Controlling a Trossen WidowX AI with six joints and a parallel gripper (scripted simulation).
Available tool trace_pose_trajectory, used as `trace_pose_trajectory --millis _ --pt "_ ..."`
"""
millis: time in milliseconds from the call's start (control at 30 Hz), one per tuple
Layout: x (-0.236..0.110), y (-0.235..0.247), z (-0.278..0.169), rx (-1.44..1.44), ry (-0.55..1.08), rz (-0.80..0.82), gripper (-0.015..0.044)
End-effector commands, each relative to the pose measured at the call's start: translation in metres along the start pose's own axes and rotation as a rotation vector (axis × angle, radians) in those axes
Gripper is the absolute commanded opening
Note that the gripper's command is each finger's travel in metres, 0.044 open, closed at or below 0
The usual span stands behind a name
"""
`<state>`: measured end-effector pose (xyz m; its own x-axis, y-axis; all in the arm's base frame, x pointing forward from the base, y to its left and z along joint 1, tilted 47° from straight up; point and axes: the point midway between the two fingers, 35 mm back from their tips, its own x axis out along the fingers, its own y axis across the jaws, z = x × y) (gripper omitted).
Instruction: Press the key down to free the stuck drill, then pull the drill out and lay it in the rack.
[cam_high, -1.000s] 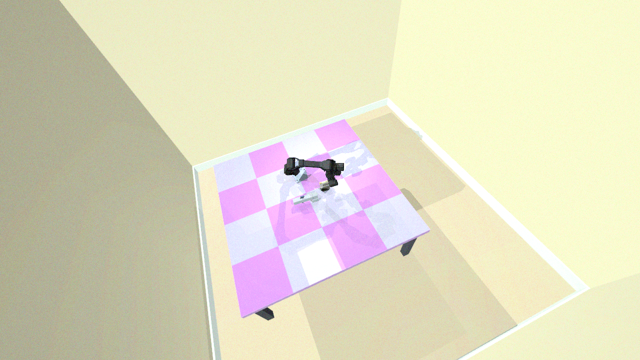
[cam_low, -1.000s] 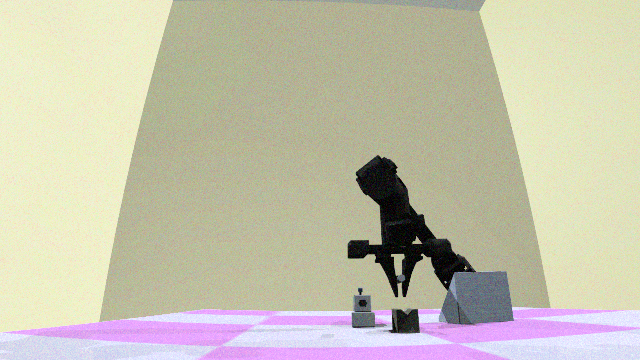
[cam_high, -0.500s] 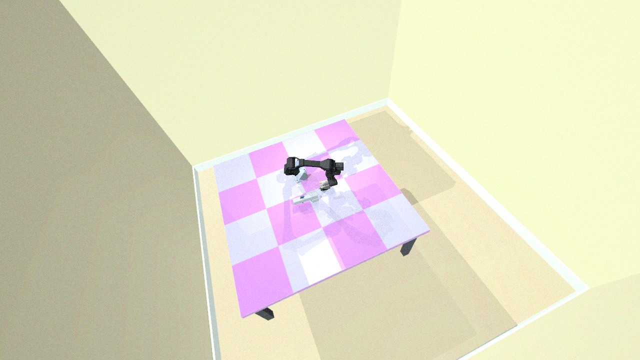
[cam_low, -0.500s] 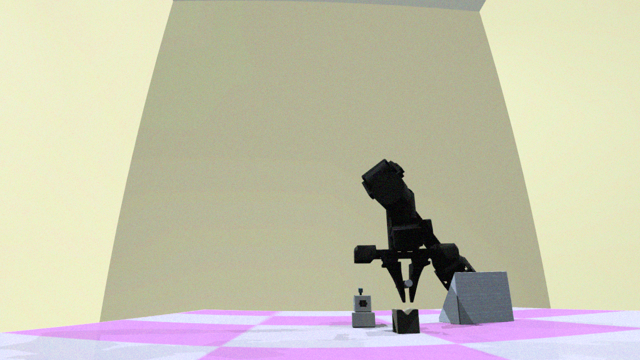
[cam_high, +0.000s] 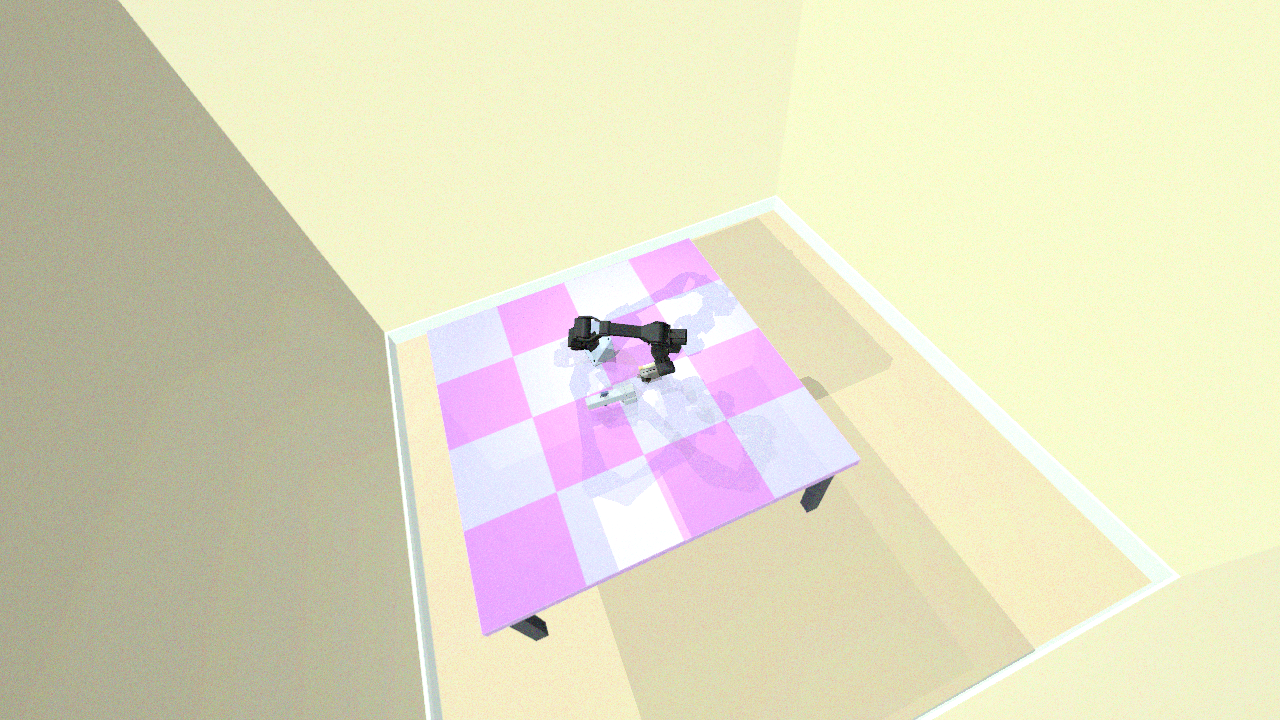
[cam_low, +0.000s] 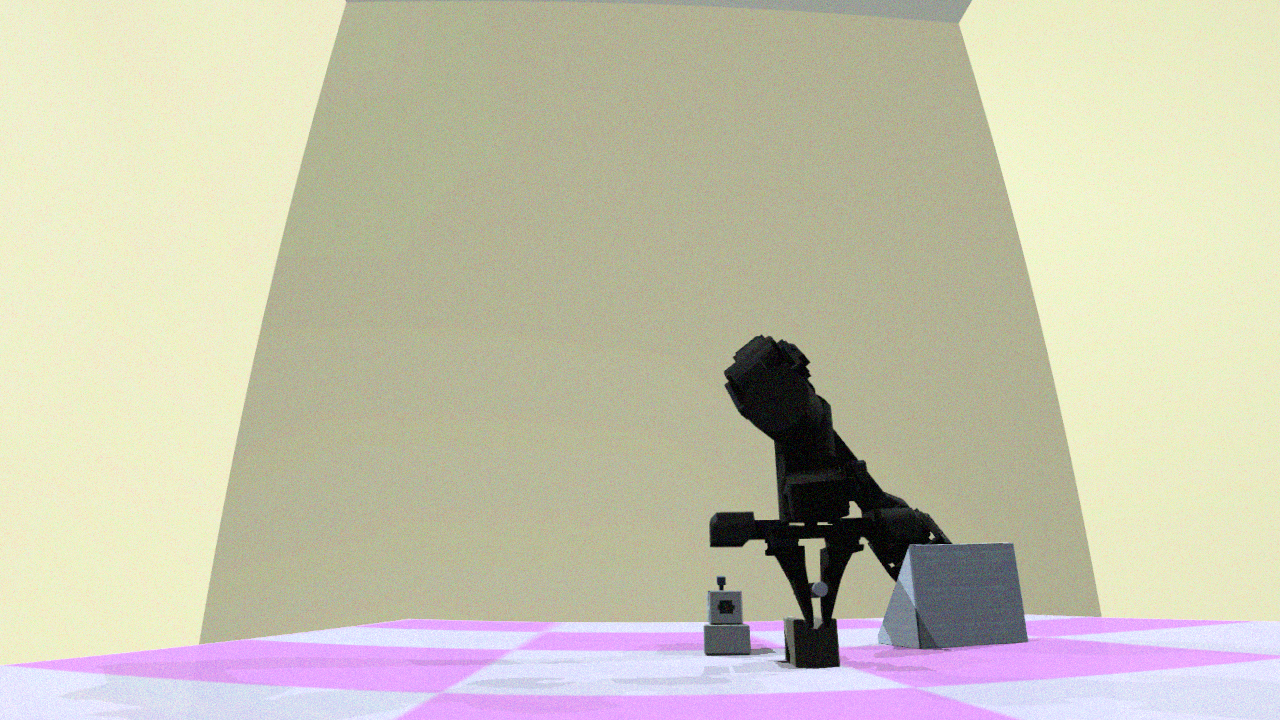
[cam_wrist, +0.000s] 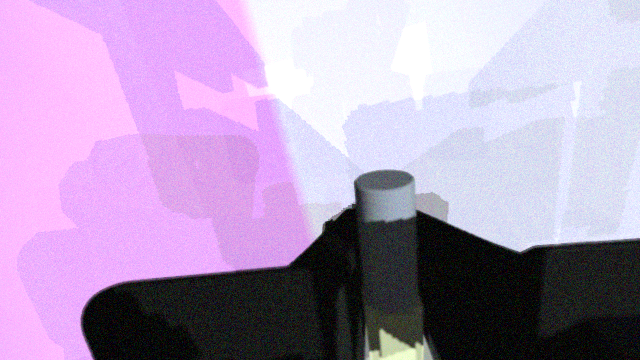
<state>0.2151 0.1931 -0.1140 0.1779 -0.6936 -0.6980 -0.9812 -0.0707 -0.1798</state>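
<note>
My gripper (cam_low: 817, 616) (cam_wrist: 375, 220) (cam_high: 651, 370) is shut on the drill (cam_low: 819, 590) (cam_wrist: 385, 196), a short grey cylinder that lies level between the fingers. The fingertips reach down to the top of the dark rack (cam_low: 811, 644), a small block with a V notch, and the drill hangs just above that notch. In the wrist view the fingers hide the rack. The grey holder block (cam_low: 725, 619) (cam_high: 611, 397) stands to the left of the rack, with its small dark key (cam_low: 721, 582) sticking up on top.
A grey wedge-shaped housing (cam_low: 955, 595) (cam_high: 601, 351) covers the arm's base, to the right of the rack. The pink and white checkered table (cam_high: 528, 555) (cam_low: 268, 667) stands in a corner of the room, with walls close on two sides.
</note>
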Motion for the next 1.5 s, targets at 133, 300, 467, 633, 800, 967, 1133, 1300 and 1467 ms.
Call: trace_pose_trajectory --millis 133,300,467,633,800,967,1133,1300,1467 --pt "0.008 0.001 -0.002 -0.006 0.007 -0.001 0.0" --pt "0.013 0.0 -0.001 -0.006 0.007 -0.001 0.0" --pt "0.018 0.0 0.0 -0.006 0.007 -0.001 0.0" --pt "0.022 -0.001 0.0 -0.006 0.007 -0.001 0.0" --pt "0.026 -0.001 0.0 -0.006 0.007 -0.001 0.0" --pt "0.03 0.0 -0.001 -0.006 0.008 -0.001 0.0" --pt "0.032 0.001 -0.001 -0.006 0.008 -0.001 0.0" --pt "0.026 0.001 0.003 -0.005 -0.005 -0.007 0.0079" --pt "0.026 0.001 0.003 -0.005 -0.005 -0.007 0.021"
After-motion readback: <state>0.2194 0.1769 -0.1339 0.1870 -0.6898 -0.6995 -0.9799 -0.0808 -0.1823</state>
